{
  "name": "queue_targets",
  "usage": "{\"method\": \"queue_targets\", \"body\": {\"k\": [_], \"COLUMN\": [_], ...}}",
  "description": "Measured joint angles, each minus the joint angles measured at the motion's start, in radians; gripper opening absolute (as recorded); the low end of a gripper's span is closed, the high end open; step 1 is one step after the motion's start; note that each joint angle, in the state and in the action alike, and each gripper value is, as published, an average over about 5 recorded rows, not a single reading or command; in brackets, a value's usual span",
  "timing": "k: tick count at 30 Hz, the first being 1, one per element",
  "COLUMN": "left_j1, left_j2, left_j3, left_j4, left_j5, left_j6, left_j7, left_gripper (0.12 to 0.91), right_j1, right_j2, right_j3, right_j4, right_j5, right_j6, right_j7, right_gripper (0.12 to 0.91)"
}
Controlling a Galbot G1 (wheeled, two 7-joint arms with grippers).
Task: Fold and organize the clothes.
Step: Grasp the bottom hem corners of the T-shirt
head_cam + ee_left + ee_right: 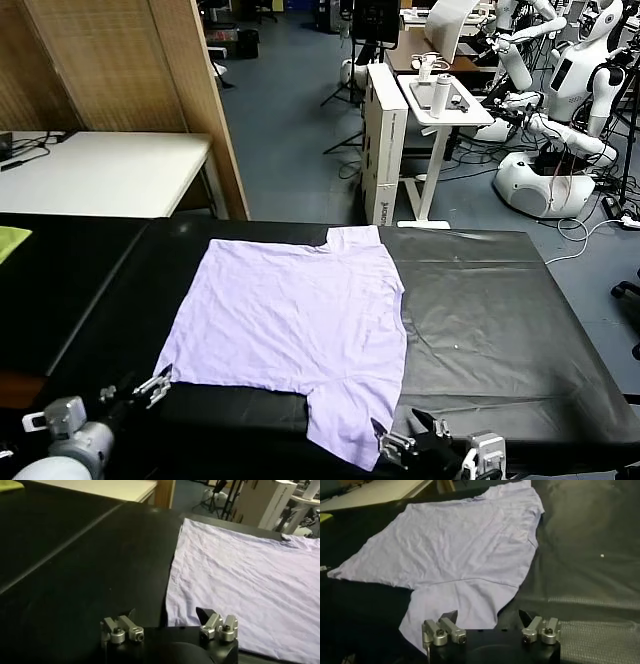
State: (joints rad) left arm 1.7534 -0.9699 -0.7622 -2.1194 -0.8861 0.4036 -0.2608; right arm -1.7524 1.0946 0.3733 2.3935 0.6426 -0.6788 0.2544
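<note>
The pale lavender T-shirt (290, 315) lies spread flat on the black table (500, 300), plain side up, with one sleeve at the far edge and one hanging toward the near edge. No print shows. My left gripper (152, 384) is open and empty at the shirt's near left corner; in the left wrist view (167, 616) the shirt's edge (240, 575) lies just ahead of it. My right gripper (405, 435) is open and empty at the near sleeve; in the right wrist view (487, 615) the sleeve (455, 605) lies between and ahead of its fingers.
A yellow-green cloth scrap (10, 240) lies at the far left of the table. Behind the table stand a white table (100, 170), a wooden partition (130, 70), a white stand with a box (385, 140) and other robots (570, 100).
</note>
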Motion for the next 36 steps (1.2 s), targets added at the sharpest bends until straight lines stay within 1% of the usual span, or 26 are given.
{"method": "queue_targets", "body": {"k": [5,12,15,16,17,18,22,25,27,29,30,32,33,34,36], "left_j1": [0.007,0.010,0.013,0.015,0.016,0.018,0.023,0.026,0.030,0.033,0.034,0.035,0.034,0.034,0.033], "left_j2": [-0.010,-0.029,-0.034,-0.035,-0.036,-0.037,-0.040,-0.042,-0.044,-0.047,-0.048,-0.049,-0.050,-0.051,-0.052], "left_j3": [-0.004,0.000,0.002,0.002,0.002,0.002,0.002,0.003,0.003,0.004,0.004,0.006,0.007,0.008,0.011], "left_j4": [0.001,0.001,0.002,0.002,0.001,0.001,0.001,0.001,0.000,-0.002,-0.004,-0.006,-0.007,-0.007,-0.007], "left_j5": [0.009,0.021,0.021,0.021,0.021,0.022,0.023,0.023,0.023,0.025,0.025,0.026,0.026,0.027,0.030], "left_j6": [0.015,0.014,0.014,0.013,0.012,0.012,0.009,0.006,0.004,0.003,0.003,0.003,0.003,0.002,0.001], "left_j7": [0.010,0.007,0.008,0.008,0.008,0.009,0.010,0.011,0.014,0.017,0.018,0.019,0.020,0.021,0.024], "left_gripper": [0.907,0.907,0.897,0.873,0.849,0.807,0.609,0.516,0.468,0.400,0.361,0.274,0.246,0.213,0.187], "right_j1": [0.005,0.013,0.016,0.017,0.017,0.017,0.015,0.012,0.011,0.009,0.009,0.007,0.006,0.004,-0.003], "right_j2": [0.001,0.004,0.006,0.006,0.006,0.006,0.006,0.006,0.006,0.006,0.006,0.005,0.005,0.005,0.003], "right_j3": [-0.009,-0.024,-0.033,-0.035,-0.037,-0.039,-0.042,-0.042,-0.042,-0.041,-0.041,-0.040,-0.039,-0.037,-0.031], "right_j4": [-0.011,-0.029,-0.038,-0.040,-0.043,-0.045,-0.046,-0.044,-0.044,-0.044,-0.044,-0.042,-0.040,-0.037,-0.029], "right_j5": [-0.011,-0.028,-0.033,-0.034,-0.035,-0.036,-0.037,-0.037,-0.037,-0.036,-0.036,-0.036,-0.036,-0.036,-0.035], "right_j6": [0.000,0.002,0.005,0.005,0.006,0.006,0.007,0.006,0.005,0.005,0.004,0.004,0.004,0.004,0.004], "right_j7": [-0.006,-0.019,-0.024,-0.025,-0.025,-0.026,-0.028,-0.030,-0.031,-0.032,-0.033,-0.033,-0.033,-0.031,-0.026], "right_gripper": [0.907,0.907,0.884,0.865,0.835,0.809,0.679,0.532,0.404,0.284,0.239,0.172,0.155,0.148,0.139]}}
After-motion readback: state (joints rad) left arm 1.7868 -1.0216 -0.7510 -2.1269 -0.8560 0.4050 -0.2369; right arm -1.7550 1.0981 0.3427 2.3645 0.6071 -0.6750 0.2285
